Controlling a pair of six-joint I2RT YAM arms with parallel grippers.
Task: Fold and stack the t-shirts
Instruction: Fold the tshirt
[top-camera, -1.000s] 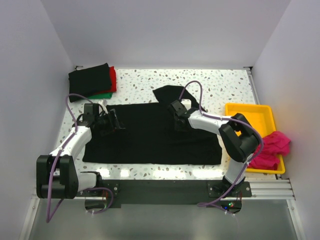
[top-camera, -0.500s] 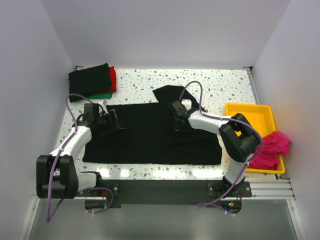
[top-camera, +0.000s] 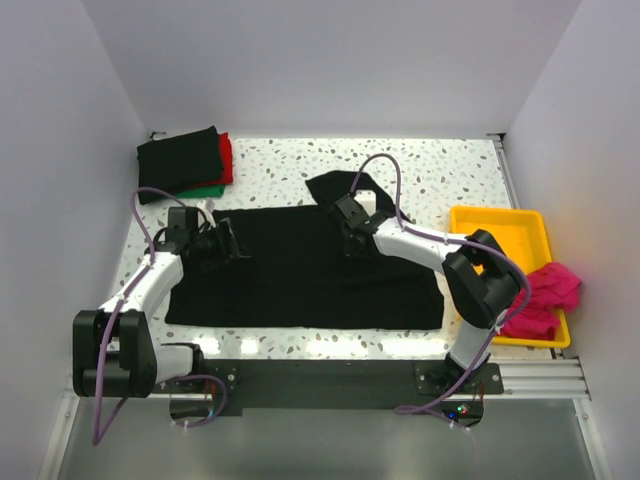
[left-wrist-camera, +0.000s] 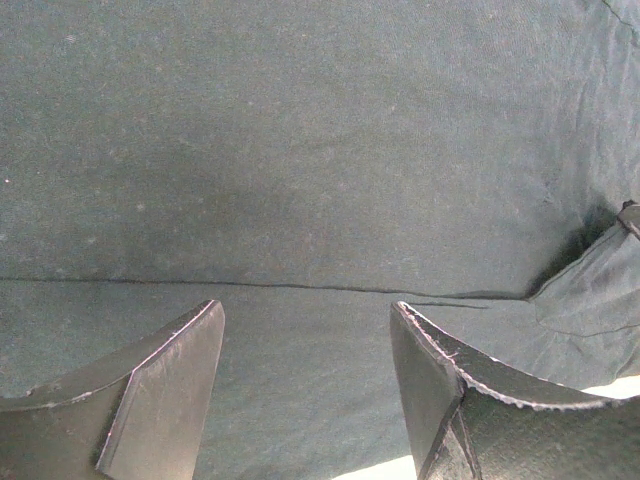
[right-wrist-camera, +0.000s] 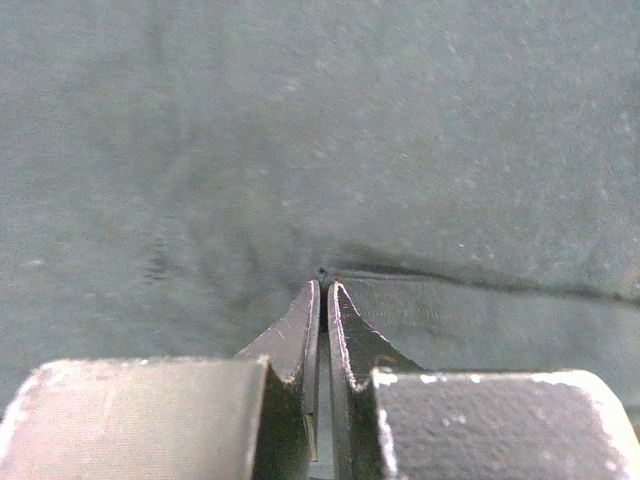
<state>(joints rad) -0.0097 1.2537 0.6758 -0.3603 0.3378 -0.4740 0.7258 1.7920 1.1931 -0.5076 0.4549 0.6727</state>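
Observation:
A black t-shirt (top-camera: 300, 275) lies spread flat on the speckled table, with one sleeve (top-camera: 335, 185) sticking out at the back. My left gripper (top-camera: 233, 245) is open, low over the shirt's left part, and the left wrist view (left-wrist-camera: 305, 310) shows dark cloth and a fold edge between its fingers. My right gripper (top-camera: 352, 240) is shut, its tips (right-wrist-camera: 324, 285) pinching the shirt's cloth at the edge, lifted a little off the table. A folded stack of black, red (top-camera: 227, 158) and green shirts (top-camera: 180, 162) sits at the back left. A magenta-pink shirt (top-camera: 545, 295) lies bunched at the right.
A yellow plastic tray (top-camera: 500, 225) stands at the right edge, with the pink shirt hanging over its near right corner. White walls enclose the table on three sides. A metal rail with the arm bases runs along the near edge.
My right gripper has shifted slightly toward the back left over the shirt. The left arm and the other shirts have not moved.

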